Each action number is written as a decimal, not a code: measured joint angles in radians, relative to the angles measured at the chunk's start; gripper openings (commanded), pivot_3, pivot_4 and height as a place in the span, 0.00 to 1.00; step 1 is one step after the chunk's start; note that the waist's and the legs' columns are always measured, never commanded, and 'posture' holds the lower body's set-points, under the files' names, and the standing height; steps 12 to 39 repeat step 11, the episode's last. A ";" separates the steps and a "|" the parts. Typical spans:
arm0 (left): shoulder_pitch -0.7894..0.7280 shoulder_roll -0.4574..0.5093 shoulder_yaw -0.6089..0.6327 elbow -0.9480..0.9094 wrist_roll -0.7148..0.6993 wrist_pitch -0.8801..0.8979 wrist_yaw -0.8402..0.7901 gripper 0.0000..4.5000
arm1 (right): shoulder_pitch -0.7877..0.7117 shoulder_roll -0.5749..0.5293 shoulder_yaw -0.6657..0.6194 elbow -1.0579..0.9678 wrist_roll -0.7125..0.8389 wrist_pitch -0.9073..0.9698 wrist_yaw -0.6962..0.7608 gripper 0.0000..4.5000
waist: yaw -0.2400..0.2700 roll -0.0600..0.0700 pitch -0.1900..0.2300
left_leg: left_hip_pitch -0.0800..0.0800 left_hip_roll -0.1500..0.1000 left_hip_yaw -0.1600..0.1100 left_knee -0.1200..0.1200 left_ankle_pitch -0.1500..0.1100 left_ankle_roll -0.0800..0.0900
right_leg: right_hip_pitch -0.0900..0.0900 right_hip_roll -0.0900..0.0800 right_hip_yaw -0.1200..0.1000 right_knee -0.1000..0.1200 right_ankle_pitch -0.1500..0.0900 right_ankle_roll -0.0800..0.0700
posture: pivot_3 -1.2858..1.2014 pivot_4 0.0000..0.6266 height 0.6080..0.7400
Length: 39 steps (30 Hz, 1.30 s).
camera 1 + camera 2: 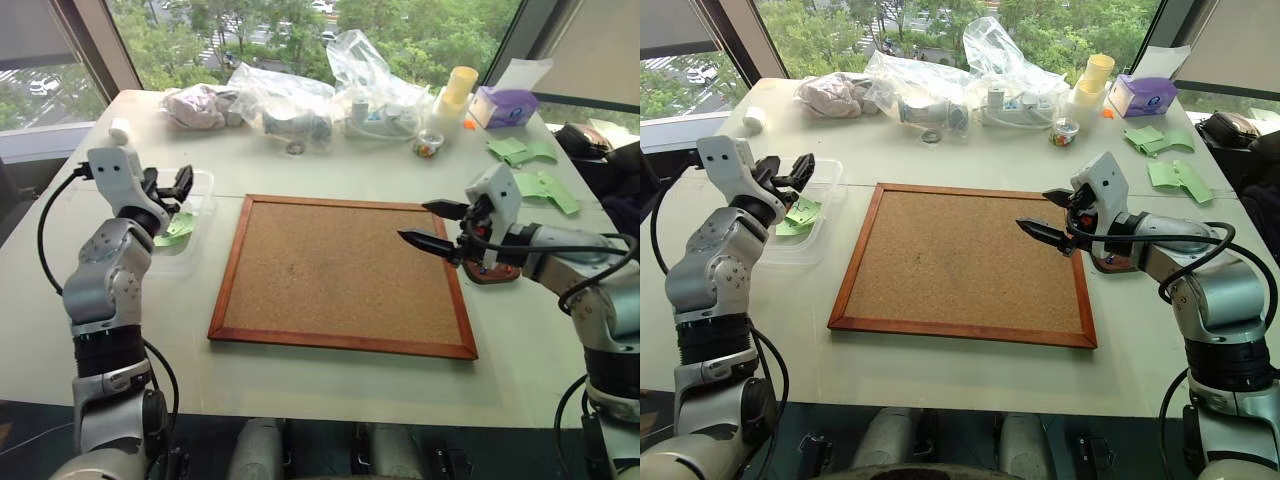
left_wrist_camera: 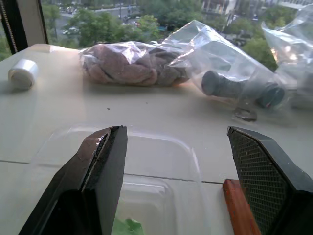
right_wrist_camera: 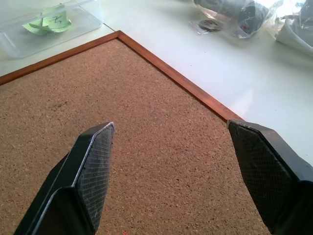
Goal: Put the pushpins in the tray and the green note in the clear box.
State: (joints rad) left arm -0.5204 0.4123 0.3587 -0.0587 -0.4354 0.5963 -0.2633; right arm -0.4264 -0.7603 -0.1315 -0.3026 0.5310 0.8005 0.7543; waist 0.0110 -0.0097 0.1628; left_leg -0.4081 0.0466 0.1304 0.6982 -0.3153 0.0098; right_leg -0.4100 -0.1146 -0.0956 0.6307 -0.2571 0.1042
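The green note [image 1: 178, 228] lies crumpled inside the clear box [image 1: 205, 190] at the left of the table, also seen as the pale-green note [image 3: 51, 19]. My left gripper [image 1: 168, 185] hovers just above the box, open, nothing between its fingers [image 2: 102, 161]. My right gripper [image 1: 420, 222] stands open over the right edge of the corkboard [image 1: 340, 270], empty. The dark reddish tray [image 1: 495, 272] sits on the table just right of the board, partly hidden by my right hand. The pushpins are in the small clear jar at the table's far side.
Clear plastic bags [image 1: 290, 100] with items line the table's far side, with a small jar [image 1: 428, 143], yellow cups [image 1: 458, 88] and a purple tissue box [image 1: 505, 105]. Loose green paper sheets [image 1: 530, 160] lie at the far right. A white roll [image 1: 120, 130] sits far left.
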 measured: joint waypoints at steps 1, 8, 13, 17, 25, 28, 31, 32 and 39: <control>0.015 0.011 -0.015 -0.039 -0.040 0.032 -0.048 0.82 | 0.014 -0.009 -0.006 0.000 0.000 0.000 0.002 0.85 | 0.002 0.000 0.000 | 0.000 0.000 0.000 0.000 0.000 0.000 | 0.000 0.000 0.000 0.000 0.000 0.000 | 0.52 0.24 1.00; 0.090 0.100 -0.200 -0.192 -0.194 0.183 -0.324 0.82 | 0.082 -0.047 -0.039 -0.011 0.015 0.002 0.028 0.85 | -0.005 0.000 0.000 | 0.001 0.000 0.000 0.000 0.001 -0.001 | 0.000 0.001 0.000 0.001 0.000 0.000 | 0.52 0.24 1.00; 0.124 0.143 -0.262 -0.213 -0.198 0.192 -0.403 0.82 | 0.134 -0.065 -0.053 -0.048 0.039 0.012 0.050 0.85 | -0.006 0.001 0.000 | 0.001 0.001 0.000 -0.001 0.001 -0.001 | 0.000 0.001 0.000 0.000 0.000 0.000 | 0.52 0.24 1.00; 0.124 0.143 -0.262 -0.213 -0.198 0.192 -0.403 0.82 | 0.134 -0.065 -0.053 -0.048 0.039 0.012 0.050 0.85 | -0.006 0.001 0.000 | 0.001 0.001 0.000 -0.001 0.001 -0.001 | 0.000 0.001 0.000 0.000 0.000 0.000 | 0.52 0.24 1.00; 0.124 0.143 -0.262 -0.213 -0.198 0.192 -0.403 0.82 | 0.134 -0.065 -0.053 -0.048 0.039 0.012 0.050 0.85 | -0.006 0.001 0.000 | 0.001 0.001 0.000 -0.001 0.001 -0.001 | 0.000 0.001 0.000 0.000 0.000 0.000 | 0.52 0.24 1.00; 0.124 0.143 -0.262 -0.213 -0.198 0.192 -0.403 0.82 | 0.134 -0.065 -0.053 -0.048 0.039 0.012 0.050 0.85 | -0.006 0.001 0.000 | 0.001 0.001 0.000 -0.001 0.001 -0.001 | 0.000 0.001 0.000 0.000 0.000 0.000 | 0.52 0.24 1.00; 0.124 0.143 -0.262 -0.213 -0.198 0.192 -0.403 0.82 | 0.134 -0.065 -0.053 -0.048 0.039 0.012 0.050 0.85 | -0.006 0.001 0.000 | 0.001 0.001 0.000 -0.001 0.001 -0.001 | 0.000 0.001 0.000 0.000 0.000 0.000 | 0.52 0.24 1.00; 0.124 0.143 -0.262 -0.213 -0.198 0.192 -0.403 0.82 | 0.134 -0.065 -0.053 -0.048 0.039 0.012 0.050 0.85 | -0.006 0.001 0.000 | 0.001 0.001 0.000 -0.001 0.001 -0.001 | 0.000 0.001 0.000 0.000 0.000 0.000 | 0.52 0.24 1.00; 0.124 0.143 -0.262 -0.213 -0.198 0.192 -0.403 0.82 | 0.134 -0.065 -0.053 -0.048 0.039 0.012 0.050 0.85 | -0.006 0.001 0.000 | 0.001 0.001 0.000 -0.001 0.001 -0.001 | 0.000 0.001 0.000 0.000 0.000 0.000 | 0.52 0.24 1.00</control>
